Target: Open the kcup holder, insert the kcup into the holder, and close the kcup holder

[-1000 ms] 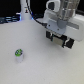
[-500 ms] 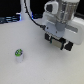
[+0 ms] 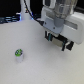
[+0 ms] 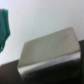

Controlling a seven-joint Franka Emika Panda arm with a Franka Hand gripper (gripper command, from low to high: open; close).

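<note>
the gripper (image 3: 58,41) fingers are blurred; a grey box (image 4: 50,50) fills the wrist view, indistinct.

A blurred grey slab-like surface (image 4: 50,50) fills the middle toward five o'clock, a teal-green shape (image 4: 4,27) sits at nine o'clock over pale ground

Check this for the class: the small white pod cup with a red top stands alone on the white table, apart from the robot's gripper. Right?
One detail is wrong: the small white pod cup has a green top, not red, as the exterior view shows. It does stand alone on the white table, apart from the gripper.
</note>
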